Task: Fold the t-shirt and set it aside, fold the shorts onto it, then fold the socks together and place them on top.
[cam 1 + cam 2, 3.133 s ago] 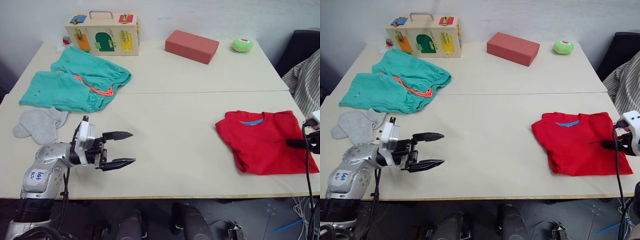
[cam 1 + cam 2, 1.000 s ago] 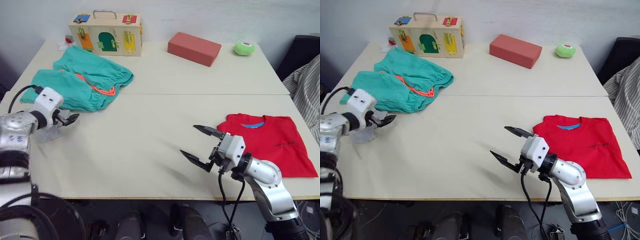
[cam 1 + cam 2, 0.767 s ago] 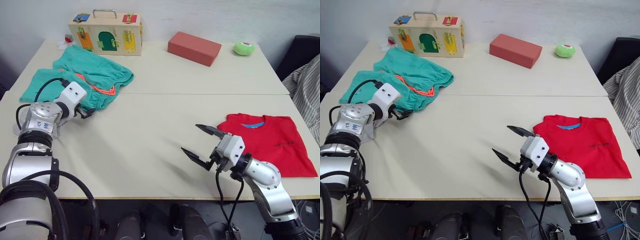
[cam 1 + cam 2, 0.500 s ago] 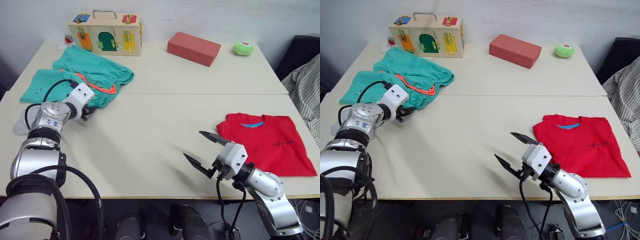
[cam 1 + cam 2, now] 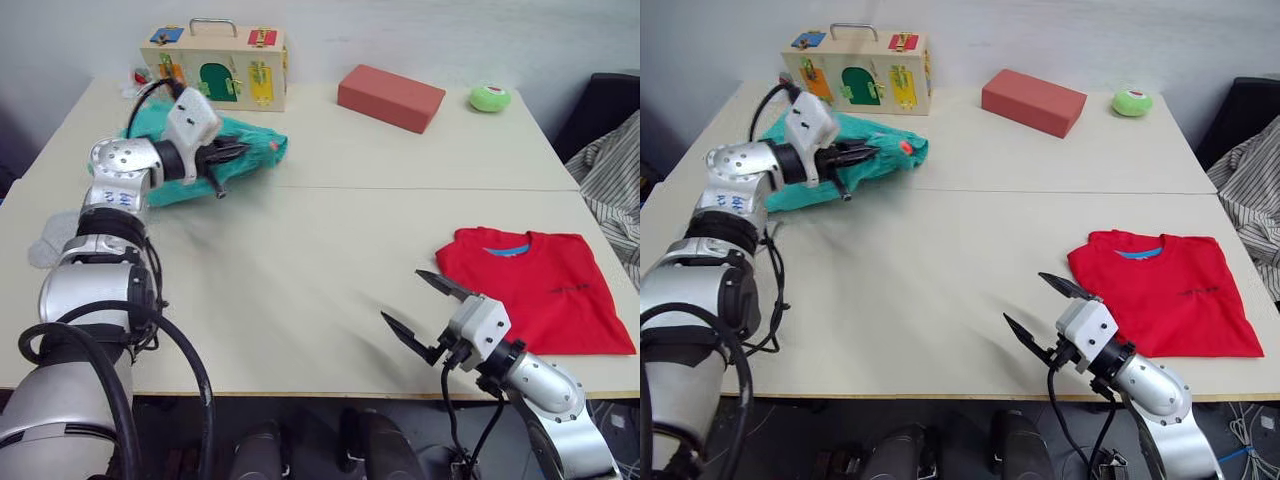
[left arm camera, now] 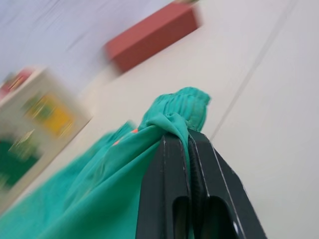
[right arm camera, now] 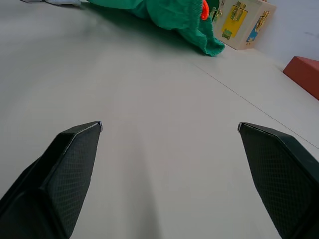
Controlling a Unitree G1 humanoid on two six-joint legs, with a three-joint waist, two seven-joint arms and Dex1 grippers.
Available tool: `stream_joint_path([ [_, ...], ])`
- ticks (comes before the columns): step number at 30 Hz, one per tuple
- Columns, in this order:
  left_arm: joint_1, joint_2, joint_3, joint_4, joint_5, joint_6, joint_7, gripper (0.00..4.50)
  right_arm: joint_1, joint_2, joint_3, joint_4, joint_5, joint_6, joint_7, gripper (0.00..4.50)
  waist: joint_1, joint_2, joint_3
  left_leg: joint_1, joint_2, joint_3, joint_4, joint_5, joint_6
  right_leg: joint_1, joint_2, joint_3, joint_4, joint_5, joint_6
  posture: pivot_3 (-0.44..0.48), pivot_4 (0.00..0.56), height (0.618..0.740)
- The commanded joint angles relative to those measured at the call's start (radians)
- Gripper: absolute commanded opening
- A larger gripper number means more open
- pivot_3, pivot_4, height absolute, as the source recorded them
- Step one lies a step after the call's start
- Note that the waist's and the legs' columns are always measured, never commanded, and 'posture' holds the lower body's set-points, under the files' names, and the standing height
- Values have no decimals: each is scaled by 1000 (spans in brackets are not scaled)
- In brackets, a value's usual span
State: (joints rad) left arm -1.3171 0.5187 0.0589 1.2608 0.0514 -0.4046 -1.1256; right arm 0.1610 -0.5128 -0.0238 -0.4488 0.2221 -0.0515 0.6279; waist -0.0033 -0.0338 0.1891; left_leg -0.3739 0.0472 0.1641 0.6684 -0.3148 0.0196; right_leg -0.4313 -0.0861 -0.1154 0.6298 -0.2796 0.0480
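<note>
The teal-green shorts (image 5: pixel 258 152) lie bunched at the back left of the table, orange drawstring showing. My left gripper (image 5: pixel 232 152) is shut on a fold of their waist edge, and the left wrist view shows the cloth (image 6: pixel 169 114) pinched between the two black fingers (image 6: pixel 164 184). The red t-shirt (image 5: pixel 535 295) lies folded at the front right, blue label up. My right gripper (image 5: pixel 403 296) hovers open and holds nothing near the front edge, left of the t-shirt. A grey sock (image 5: pixel 42 248) peeks out behind my left arm.
A wooden latch box (image 5: pixel 215 65) stands at the back left, just behind the shorts. A salmon-red block (image 5: pixel 392 97) and a green round object (image 5: pixel 490 98) sit at the back. Striped fabric (image 5: pixel 612 165) hangs off the table's right side.
My left gripper has closed on the shorts' edge and swung it back and to the right, bunching the shorts toward the box. The right gripper rose a little and opened wider.
</note>
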Motion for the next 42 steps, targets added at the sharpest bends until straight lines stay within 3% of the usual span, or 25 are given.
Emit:
stream_joint_path([
  [1,28,-52,-4,-125,-109,43,-298,13,-13,-17,-29,-8,8,1,7,4500,-2,0,0,0,1,0,1,0,0,0,1,1,0,0,0,0,150,740],
  [3,120,-105,-55,-284,-170,155,-442,13,-20,-31,-47,3,13,3,16,4500,-3,0,0,1,2,1,1,0,-1,0,4,4,1,0,0,0,150,740],
  [5,217,-133,-114,-452,-214,260,-484,13,-29,-45,-66,15,22,6,25,4500,-4,1,0,3,2,2,0,0,-1,0,5,7,1,0,0,0,150,740],
  [8,383,-184,-190,-648,-217,367,-426,13,-42,-67,-98,34,33,13,37,4500,-8,2,0,4,3,1,2,0,-1,1,5,15,3,-1,0,0,150,740],
  [11,464,-201,-221,-760,-226,482,-354,13,-44,-75,-106,34,35,22,43,4500,-5,1,0,3,4,0,5,0,-2,1,5,15,5,-1,0,0,150,740],
  [14,580,-210,-200,-920,-288,588,-292,655,-48,-106,-120,-1,70,86,69,4500,-4,2,-1,2,5,-1,9,0,-2,1,4,16,7,-1,0,0,150,740],
  [16,617,-165,-169,-1023,-340,681,-282,1223,-57,-130,-116,-32,86,132,86,4500,-5,2,-1,3,6,-2,10,-1,-2,2,2,17,8,-1,0,0,150,740],
  [19,667,-51,-91,-1204,-460,868,-268,2112,-94,-161,-93,-76,139,207,125,4500,-13,3,0,2,9,-2,12,-2,-3,2,2,16,8,-1,-1,0,150,740],
  [23,759,119,-21,-1302,-496,973,-240,3281,-146,-168,-14,-111,118,263,134,4500,-22,4,-1,4,12,-5,12,-3,-7,3,4,15,10,-4,-6,0,150,740],
  [25,802,191,14,-1264,-457,896,-233,3895,-178,-152,48,-117,79,270,126,4500,-23,5,-1,4,13,-5,12,-4,-8,3,5,14,12,-5,-8,0,150,740],
  [27,843,260,18,-1170,-376,702,-249,4488,-204,-132,108,-120,55,279,118,4500,-24,5,-1,4,13,-5,12,-4,-9,2,5,14,13,-7,-9,0,150,740],
  [29,862,309,8,-1039,-305,498,-261,4488,-227,-113,170,-105,10,265,116,4500,-23,5,-1,4,14,-5,12,-5,-11,1,5,13,14,-8,-11,0,150,740],
  [33,821,322,-5,-759,-198,199,-170,4488,-284,-78,281,-28,-130,196,98,4500,-19,5,-1,4,15,-5,12,-6,-11,0,5,11,14,-9,-13,0,150,740],
  [38,731,287,-55,-502,-89,-5,-60,4488,-367,-32,356,125,-277,97,55,4500,-10,5,-1,2,15,-4,13,-8,-10,-1,4,9,15,-9,-13,0,150,740],
  [40,698,272,-80,-447,-57,-52,-38,4500,-390,-21,367,174,-326,59,35,4084,-8,5,-1,3,15,-3,14,-8,-10,-1,4,10,16,-9,-13,0,150,740],
  [42,648,247,-102,-388,-37,-46,-21,4079,-415,-11,381,222,-360,33,28,3508,-2,5,-2,4,15,-2,14,-8,-10,-1,5,10,17,-9,-13,0,150,740],
])
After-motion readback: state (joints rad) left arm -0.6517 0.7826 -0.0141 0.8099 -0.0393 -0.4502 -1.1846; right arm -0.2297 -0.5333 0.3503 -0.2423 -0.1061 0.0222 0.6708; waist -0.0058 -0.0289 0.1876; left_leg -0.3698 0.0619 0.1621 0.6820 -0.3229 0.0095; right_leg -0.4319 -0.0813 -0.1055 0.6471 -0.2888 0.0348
